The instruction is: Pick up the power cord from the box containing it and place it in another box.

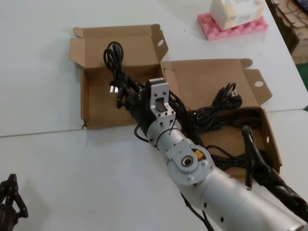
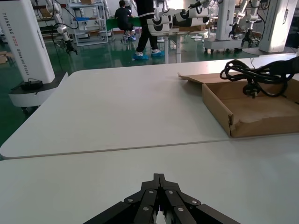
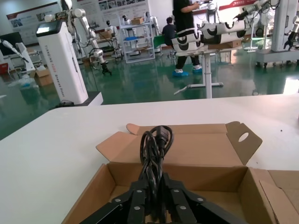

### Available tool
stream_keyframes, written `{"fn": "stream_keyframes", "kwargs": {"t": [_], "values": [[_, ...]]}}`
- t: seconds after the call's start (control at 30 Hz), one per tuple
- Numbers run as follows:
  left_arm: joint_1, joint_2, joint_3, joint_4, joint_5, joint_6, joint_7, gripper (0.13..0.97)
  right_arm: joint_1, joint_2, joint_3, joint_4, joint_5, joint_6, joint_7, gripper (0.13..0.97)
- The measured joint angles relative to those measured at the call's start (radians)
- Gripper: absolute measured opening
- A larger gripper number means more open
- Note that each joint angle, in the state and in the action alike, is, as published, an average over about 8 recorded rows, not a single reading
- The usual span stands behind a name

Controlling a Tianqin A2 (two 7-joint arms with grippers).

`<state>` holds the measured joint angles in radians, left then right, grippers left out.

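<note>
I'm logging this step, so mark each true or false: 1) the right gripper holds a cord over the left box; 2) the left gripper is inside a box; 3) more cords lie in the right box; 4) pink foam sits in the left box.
1) True: the right gripper is shut on the cord over the left box.
2) False: the left gripper rests over bare table.
3) True: cords lie in the right box.
4) False: the foam sits on the table.

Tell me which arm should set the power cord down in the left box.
Right. The right gripper is shut on the power cord and hangs over the left box. The left gripper sits low near the table's front edge, away from both boxes.
</note>
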<state>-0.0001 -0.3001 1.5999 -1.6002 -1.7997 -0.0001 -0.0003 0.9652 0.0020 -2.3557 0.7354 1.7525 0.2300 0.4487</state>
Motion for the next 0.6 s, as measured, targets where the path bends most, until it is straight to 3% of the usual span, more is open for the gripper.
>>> {"fn": "stream_keyframes", "kwargs": {"t": [0.27,0.6], "values": [[0.0,0.0,0.0,0.0,0.0,0.0,0.0,0.163,-0.106,0.015,0.101,0.123,-0.047,-0.028,0.0,0.242],[0.0,0.0,0.0,0.0,0.0,0.0,0.0,0.163,-0.261,0.082,0.205,0.422,0.063,-0.005,0.0,0.388]]}}
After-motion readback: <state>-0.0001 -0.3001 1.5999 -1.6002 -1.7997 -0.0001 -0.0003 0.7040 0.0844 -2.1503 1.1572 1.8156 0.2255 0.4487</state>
